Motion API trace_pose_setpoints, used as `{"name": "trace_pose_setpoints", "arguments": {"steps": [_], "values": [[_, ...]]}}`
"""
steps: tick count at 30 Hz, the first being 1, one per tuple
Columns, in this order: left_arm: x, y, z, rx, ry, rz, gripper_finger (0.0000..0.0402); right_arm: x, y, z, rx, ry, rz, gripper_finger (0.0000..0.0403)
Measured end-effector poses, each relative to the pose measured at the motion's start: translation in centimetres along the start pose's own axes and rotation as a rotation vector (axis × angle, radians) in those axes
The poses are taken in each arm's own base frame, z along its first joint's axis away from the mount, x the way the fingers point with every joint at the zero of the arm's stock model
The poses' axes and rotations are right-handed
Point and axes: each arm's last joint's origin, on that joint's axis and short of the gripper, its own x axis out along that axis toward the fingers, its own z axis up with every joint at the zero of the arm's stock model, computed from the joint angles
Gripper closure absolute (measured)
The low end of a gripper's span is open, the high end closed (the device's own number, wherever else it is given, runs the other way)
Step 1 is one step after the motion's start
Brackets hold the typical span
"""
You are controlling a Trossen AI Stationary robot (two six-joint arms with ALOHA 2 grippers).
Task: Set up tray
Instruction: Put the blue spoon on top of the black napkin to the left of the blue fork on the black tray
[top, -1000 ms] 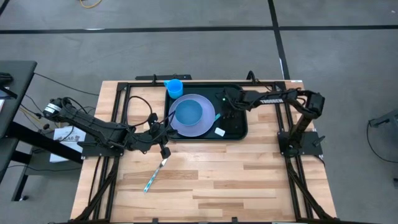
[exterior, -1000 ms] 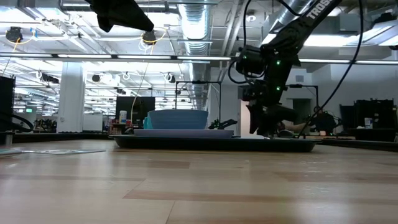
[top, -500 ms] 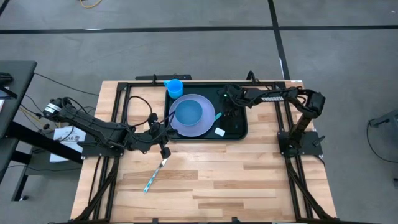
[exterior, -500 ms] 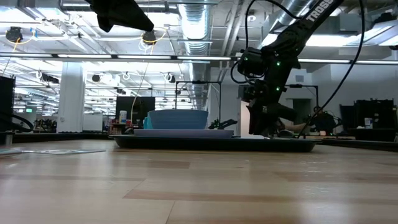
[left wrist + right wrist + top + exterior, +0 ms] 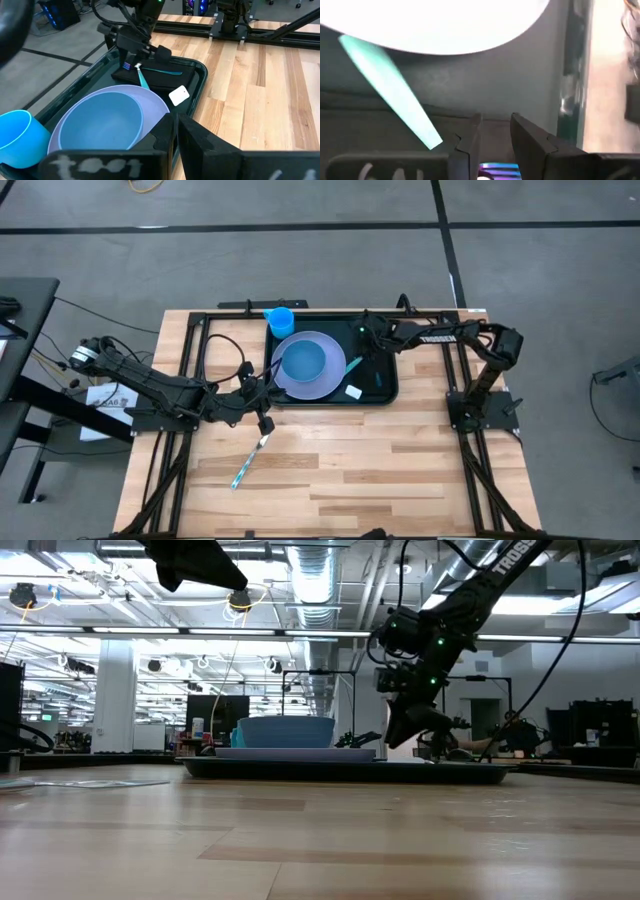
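Note:
The dark tray holds a lavender plate with a blue bowl, a blue cup and a black napkin bearing one teal utensil. My right gripper hangs over the tray's right half, shut on the upper end of a second teal-handled utensil. My left gripper is shut in the air off the tray's near left corner, touching nothing. A third utensil lies on the bare table. My right gripper has the teal-handled utensil by its upper end. The fingers slant down from the table's right and far side. The utensil hangs tilted below them, its lower end by the plate's rim. In the right wrist view a finger hides the contact.
A small white tag lies in the tray's near right corner. Black frame rails run along both sides of the wooden table, and bare wood stretches in front of the tray.
My right gripper has shifted toward the table's far edge, risen a little and tipped its fingers toward the plate. The teal-handled utensil's end at the fingers has come up with it, while its other end has stayed beside the plate.

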Motion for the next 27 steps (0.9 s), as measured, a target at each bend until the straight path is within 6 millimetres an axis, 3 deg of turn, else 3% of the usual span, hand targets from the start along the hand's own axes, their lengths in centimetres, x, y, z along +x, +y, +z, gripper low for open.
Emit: {"name": "trace_pose_setpoints", "arguments": {"steps": [3, 8, 11, 19, 23, 27], "values": [[0.0, 0.0, 0.0, 0.000, 0.000, 0.000, 0.0388, -0.1, 0.3, 0.2, 0.025, 0.029, -0.017, 0.0310], [0.0, 0.0, 0.0, -0.034, -0.003, 0.009, 0.0388, -0.2, 1.1, 0.5, -0.116, 0.053, 0.011, 0.0310], [0.0, 0.1, 0.0, -0.016, -0.007, 0.020, 0.0388, -0.3, 1.6, 0.9, -0.053, 0.078, -0.006, 0.0310], [-1.4, 0.9, 1.3, 0.062, -0.037, 0.029, 0.0388, -1.2, 3.1, 0.8, -0.101, 0.339, -0.048, 0.0310], [-2.7, 1.9, 1.9, 0.094, -0.052, 0.004, 0.0388, -2.8, 1.3, 1.3, -0.003, 0.308, 0.133, 0.0310], [-4.1, 3.7, 2.9, 0.112, -0.110, 0.031, 0.0388, -5.1, -3.6, 1.1, 0.161, 0.138, 0.310, 0.0310]]}}
